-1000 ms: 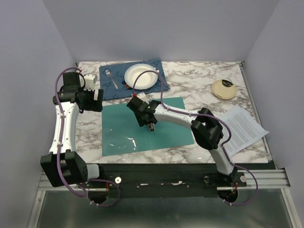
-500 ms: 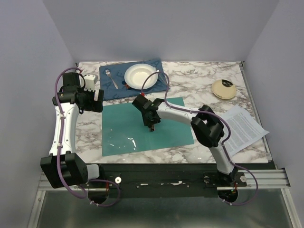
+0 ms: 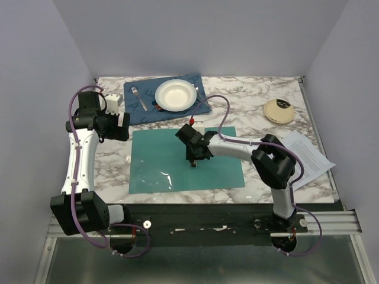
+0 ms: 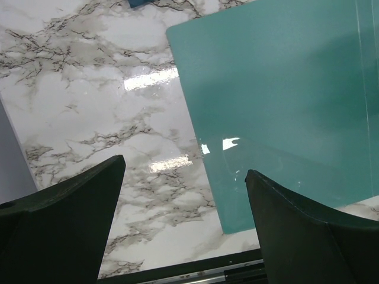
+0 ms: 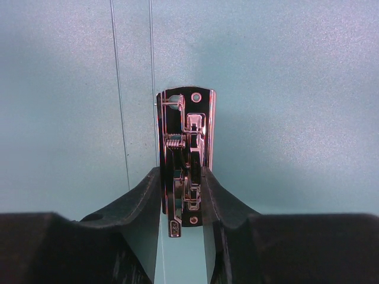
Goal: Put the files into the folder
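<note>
The teal folder (image 3: 160, 160) lies open and flat on the marble table, in the middle. My right gripper (image 3: 193, 161) is down on it, its jaws shut on the folder's metal spine clip (image 5: 186, 160); the right wrist view shows the gripper (image 5: 182, 183) with teal plastic (image 5: 284, 89) all around. The files (image 3: 305, 158), white printed sheets, lie at the table's right edge, apart from the folder. My left gripper (image 3: 121, 125) is open and empty, held above the table left of the folder; its view (image 4: 185, 168) shows the folder's near-left corner (image 4: 284, 89).
A dark blue placemat (image 3: 139, 109) at the back holds a white plate (image 3: 175, 94) and a fork (image 3: 140, 98). A small white part of my left gripper shows at the back left. A cream round object (image 3: 279, 110) sits at the back right.
My right gripper has moved right and a little nearer, holding the clip. The folder has slid right with it and lies squarer to the table's front edge. The left arm has barely moved.
</note>
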Motion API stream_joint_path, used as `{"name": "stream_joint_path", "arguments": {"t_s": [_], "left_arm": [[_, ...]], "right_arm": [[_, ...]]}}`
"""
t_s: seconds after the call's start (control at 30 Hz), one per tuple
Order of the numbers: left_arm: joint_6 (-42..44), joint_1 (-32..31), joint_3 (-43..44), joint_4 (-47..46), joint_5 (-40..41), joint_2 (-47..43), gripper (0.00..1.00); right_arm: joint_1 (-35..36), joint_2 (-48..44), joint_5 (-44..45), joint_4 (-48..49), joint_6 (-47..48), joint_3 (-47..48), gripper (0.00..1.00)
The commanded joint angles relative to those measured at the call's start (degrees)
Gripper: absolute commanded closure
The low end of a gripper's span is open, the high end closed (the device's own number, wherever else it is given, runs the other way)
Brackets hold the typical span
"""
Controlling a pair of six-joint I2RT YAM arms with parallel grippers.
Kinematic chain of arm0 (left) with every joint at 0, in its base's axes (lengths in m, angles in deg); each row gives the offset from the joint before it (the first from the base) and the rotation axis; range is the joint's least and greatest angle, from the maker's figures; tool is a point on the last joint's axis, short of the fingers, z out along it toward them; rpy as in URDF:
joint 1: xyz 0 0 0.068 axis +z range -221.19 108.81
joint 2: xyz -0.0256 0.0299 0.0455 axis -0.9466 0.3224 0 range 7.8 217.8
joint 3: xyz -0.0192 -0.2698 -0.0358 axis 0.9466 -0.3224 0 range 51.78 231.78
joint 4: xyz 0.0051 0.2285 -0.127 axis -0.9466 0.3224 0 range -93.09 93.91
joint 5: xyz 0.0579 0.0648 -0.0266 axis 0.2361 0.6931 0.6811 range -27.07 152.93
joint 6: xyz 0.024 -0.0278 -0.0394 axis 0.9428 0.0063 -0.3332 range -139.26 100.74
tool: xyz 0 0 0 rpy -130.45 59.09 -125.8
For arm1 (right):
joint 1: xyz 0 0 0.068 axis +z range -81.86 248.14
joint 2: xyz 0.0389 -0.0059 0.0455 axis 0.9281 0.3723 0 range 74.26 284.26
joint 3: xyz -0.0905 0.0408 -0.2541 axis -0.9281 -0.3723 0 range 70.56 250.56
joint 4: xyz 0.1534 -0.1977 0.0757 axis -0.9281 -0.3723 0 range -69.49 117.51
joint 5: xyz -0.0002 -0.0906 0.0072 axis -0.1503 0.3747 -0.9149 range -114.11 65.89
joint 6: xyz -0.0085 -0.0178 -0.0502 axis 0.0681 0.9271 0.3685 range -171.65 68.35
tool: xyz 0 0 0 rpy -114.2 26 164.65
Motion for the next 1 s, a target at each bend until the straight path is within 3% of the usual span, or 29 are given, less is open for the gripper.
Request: {"name": "stream_joint_path", "arguments": {"t_s": [0.0,0.1,0.2,0.23,0.37,0.43,0.53,0.63,0.7,0.8,0.97], "left_arm": [[0.6,0.3,-0.6,0.5,-2.0,-1.4,0.01],[0.6,0.3,-0.9,0.5,-2.2,-1.4,0.01],[1.1,0.4,-1.3,0.5,-1.8,-2.3,0.01],[1.2,0.3,-1.3,0.5,-1.2,-2.5,0.01],[2.4,0.3,-1.8,0.6,0.3,-3.5,0.01],[2.9,0.3,-1.9,0.6,0.8,-3.9,0.01],[3.1,0.3,-2.1,0.5,0.9,-4.5,0.01],[3.2,0.3,-2.7,0.4,0.4,-4.6,0.01],[3.2,0.4,-3.2,0.4,0.3,-4.6,0.01],[3.3,0.4,-3.7,0.2,0.3,-4.6,0.01],[3.6,0.3,-3.7,0.2,0.8,-4.9,0.01]], "right_arm": [[-0.2,2.1,-0.9,-4.3,-5.5,-6.5,0.69],[-0.2,1.6,-0.7,-4.4,-5.3,-6.4,0.67],[-0.3,-1.6,-0.3,-5.2,-4.7,-6.0,0.48],[-0.4,-2.9,0.4,-5.5,-4.5,-6.3,0.35],[-4.1,-11.4,0.6,-7.8,-3.8,-9.5,0.12],[-7.1,-15.9,-2.5,-8.7,-4.1,-11.1,0.05],[-14.4,-19.2,-5.2,-11.2,-3.6,-13.7,0.04],[-20.6,-23.5,-1.3,-13.9,-3.1,-16.2,0.01],[-24.9,-24.2,-0.3,-16.5,-1.9,-16.3,0.07],[-27.7,-20.4,8.2,-22.3,0.1,-12.7,0.16],[-28.2,-16.2,9.7,-24.0,0.2,-11.9,0.2]]}}
